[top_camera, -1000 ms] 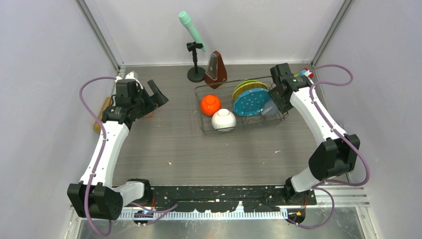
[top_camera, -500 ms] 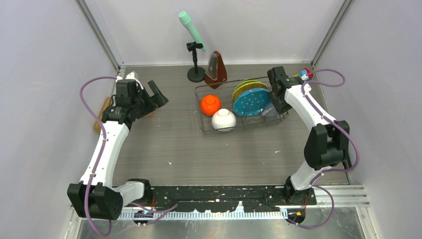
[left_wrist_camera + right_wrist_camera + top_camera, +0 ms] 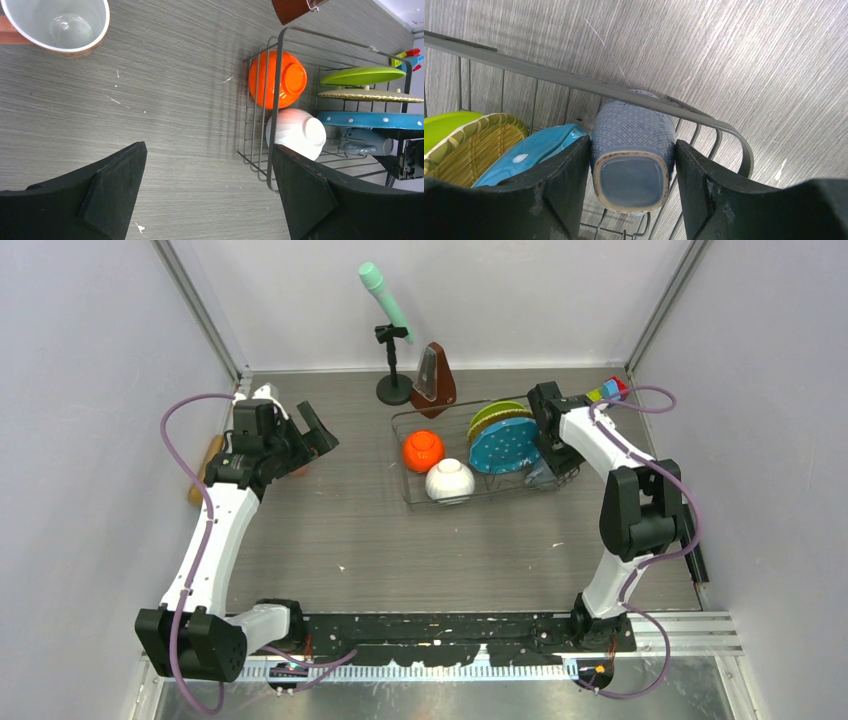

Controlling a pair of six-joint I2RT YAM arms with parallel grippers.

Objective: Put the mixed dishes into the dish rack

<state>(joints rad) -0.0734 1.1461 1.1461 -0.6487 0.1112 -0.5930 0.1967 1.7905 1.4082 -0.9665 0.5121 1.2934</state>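
We see a grey wood-grain table (image 3: 350,530), pale walls (image 3: 520,300), right gripper (image 3: 633,146) pinching the blue-patterned cup (image 3: 634,127) inside the dish rack (image 3: 549,75) corner, left gripper (image 3: 208,149) spread wide over the table, pink mug (image 3: 55,22) cut off at 1 frame corner.

From above, the right pincer's (image 3: 633,172) tips and most of the blue-grey patterned cup (image 3: 634,135) are lost behind its wrist and the blue white-dotted plate (image 3: 503,448), while the wooden rolling pin (image 3: 196,486) and pink mug (image 3: 55,25) show only slivers beside the left pincer (image 3: 207,170). The left wrist view cuts the mug at the top-left corner, the brown metronome (image 3: 295,7) at the top and both pincer fingers (image 3: 110,195) at the bottom. The right wrist view hides the cup's far end behind the dish rack's (image 3: 549,75) rim.
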